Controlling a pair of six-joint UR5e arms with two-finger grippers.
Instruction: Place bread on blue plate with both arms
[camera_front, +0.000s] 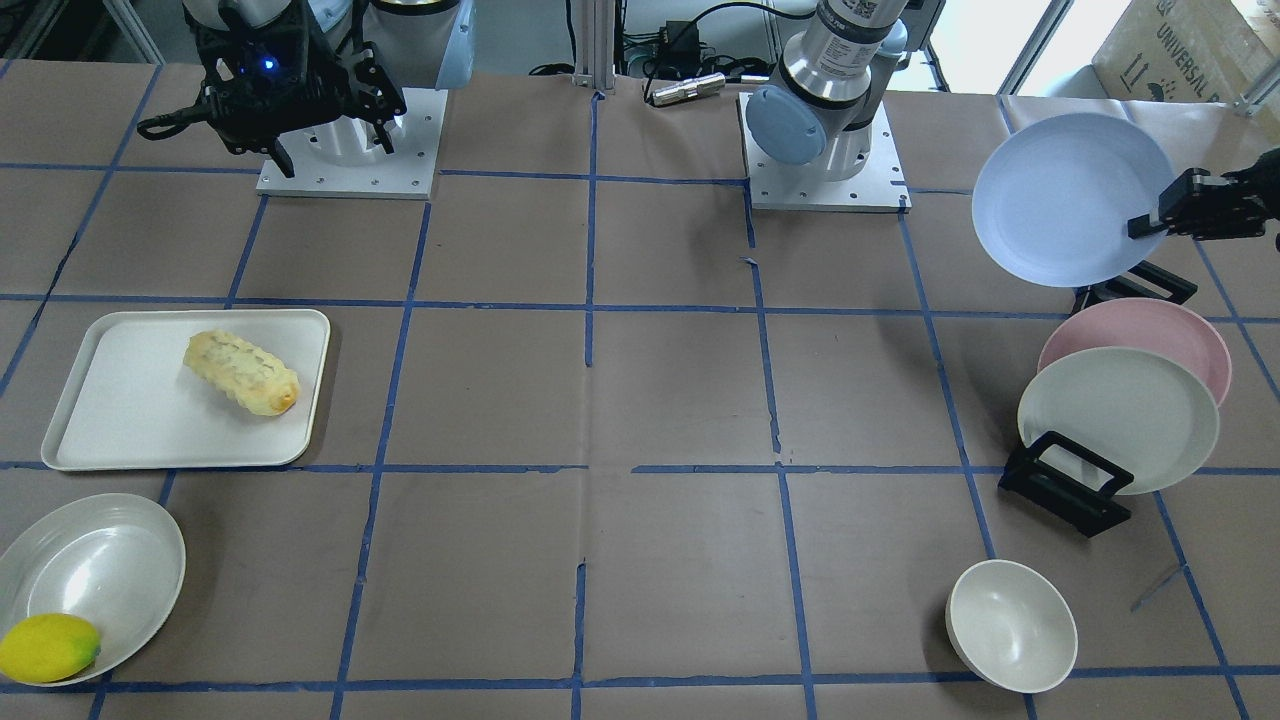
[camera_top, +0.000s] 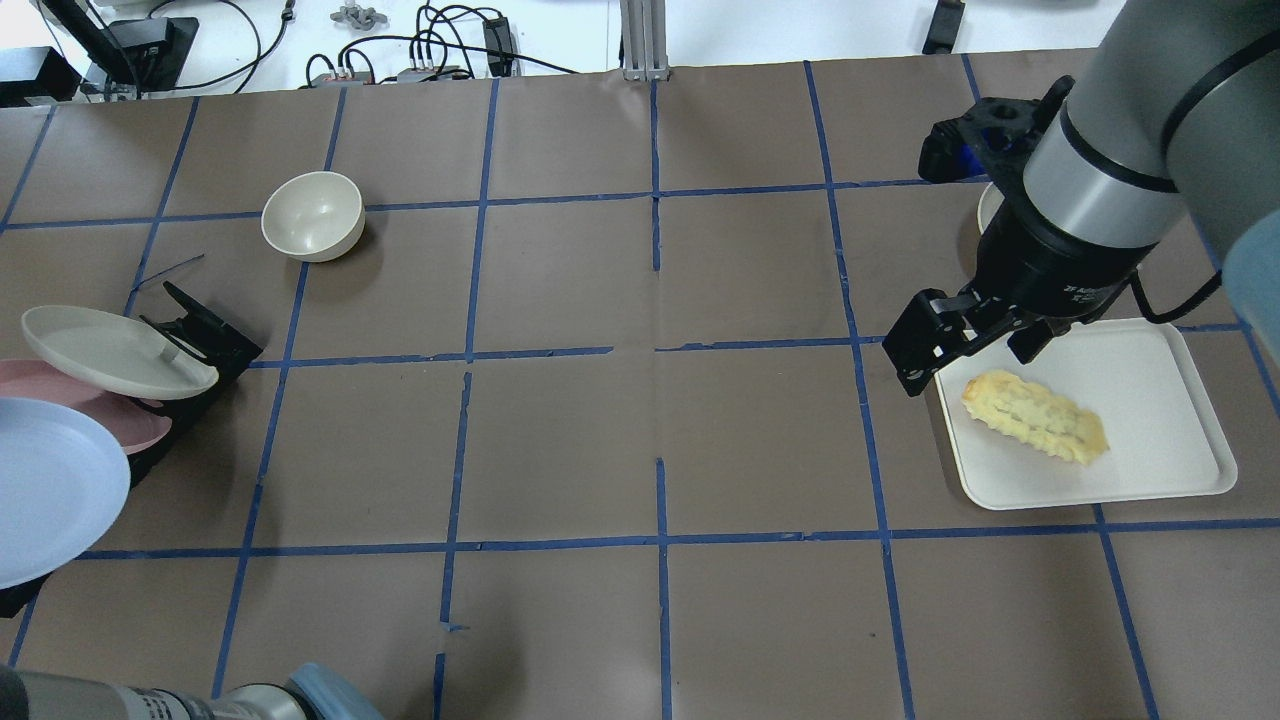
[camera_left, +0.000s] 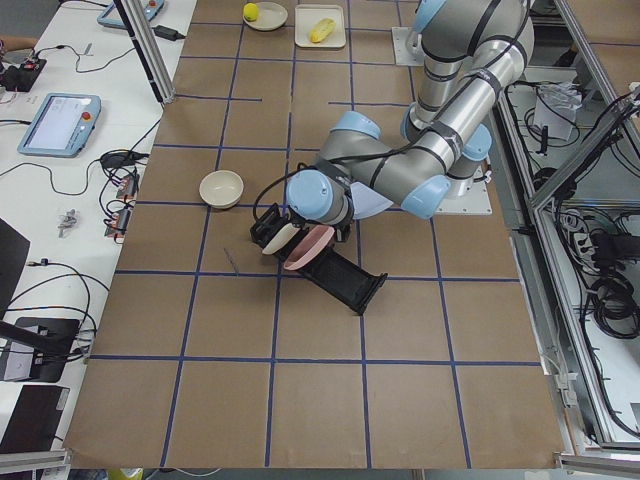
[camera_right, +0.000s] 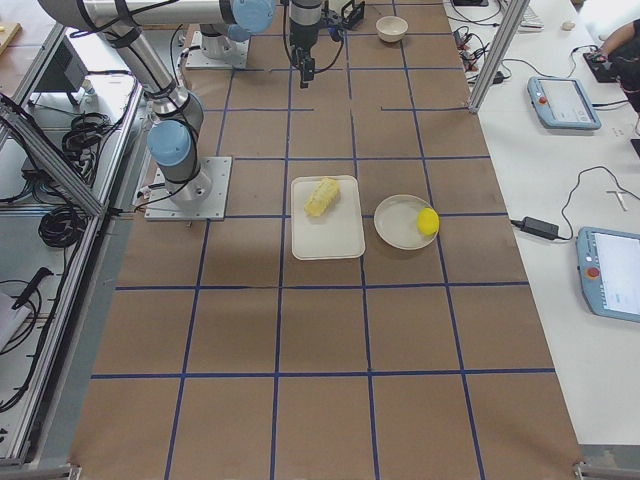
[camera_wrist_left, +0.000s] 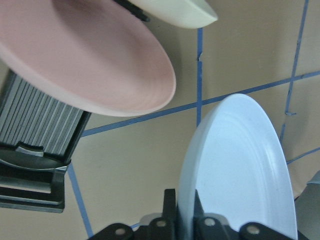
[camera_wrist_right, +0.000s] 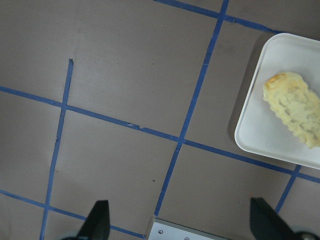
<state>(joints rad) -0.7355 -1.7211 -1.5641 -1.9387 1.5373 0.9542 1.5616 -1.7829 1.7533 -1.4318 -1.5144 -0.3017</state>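
Left wrist-mounted view, frame bottom: left jaws pinch only the rim of round pale-blue plate (camera_wrist_left: 235, 165), could slip; right jaws gape empty.

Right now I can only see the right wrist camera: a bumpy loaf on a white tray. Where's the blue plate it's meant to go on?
Observer: At the other end of the table. The left hand pinches the blue plate by its rim and holds it tilted in the air.
Visitor: Any other plates over there?
Observer: Yes, a pink plate and a cream plate stand in a black rack beside it.
Visitor: Anything near the loaf that I can't see?
Observer: A lemon lies on a white dish next to the tray.
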